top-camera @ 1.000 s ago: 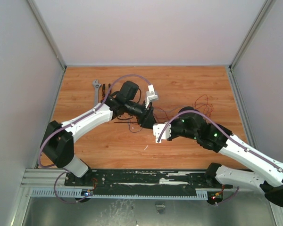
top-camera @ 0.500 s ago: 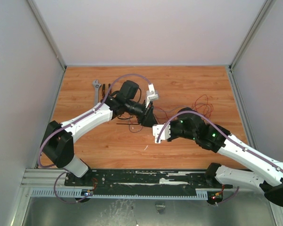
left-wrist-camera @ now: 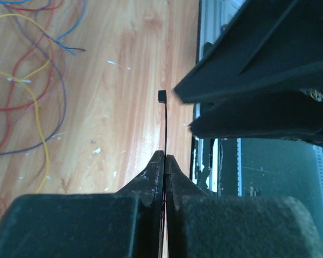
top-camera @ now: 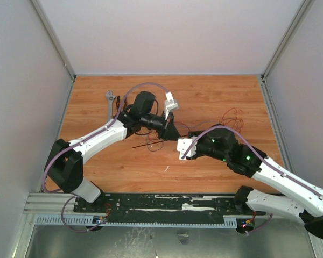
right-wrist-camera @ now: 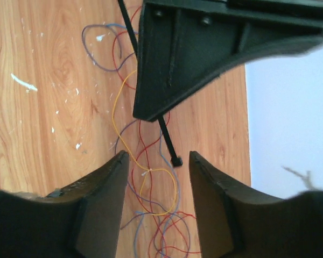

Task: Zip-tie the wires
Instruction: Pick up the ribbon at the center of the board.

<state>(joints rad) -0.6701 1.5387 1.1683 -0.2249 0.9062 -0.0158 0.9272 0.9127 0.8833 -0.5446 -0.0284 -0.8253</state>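
Observation:
My left gripper [top-camera: 171,133] [left-wrist-camera: 164,156] is shut on the zip tie [left-wrist-camera: 165,126], a thin black strip that stands out of the jaw tips with its square head on top. In the top view the zip tie's tail [top-camera: 145,143] slants left above the wooden table. My right gripper [top-camera: 187,136] [right-wrist-camera: 159,156] is open just opposite. The zip tie's head [right-wrist-camera: 176,160] lies between its fingers, touching neither. The wires [right-wrist-camera: 151,183], thin red, yellow and purple strands, loop on the wood beneath both grippers. More wires [top-camera: 231,118] lie to the right.
A grey wrench [top-camera: 111,103] and black-handled pliers [top-camera: 120,105] lie at the back left of the wooden table [top-camera: 215,91]. A black rail [top-camera: 167,207] runs along the near edge. White walls close in the left, right and back.
The left gripper has closed on the zip tie, and the right gripper has opened and let go of it. The strip's free tail has tilted, its end dropping lower on the left.

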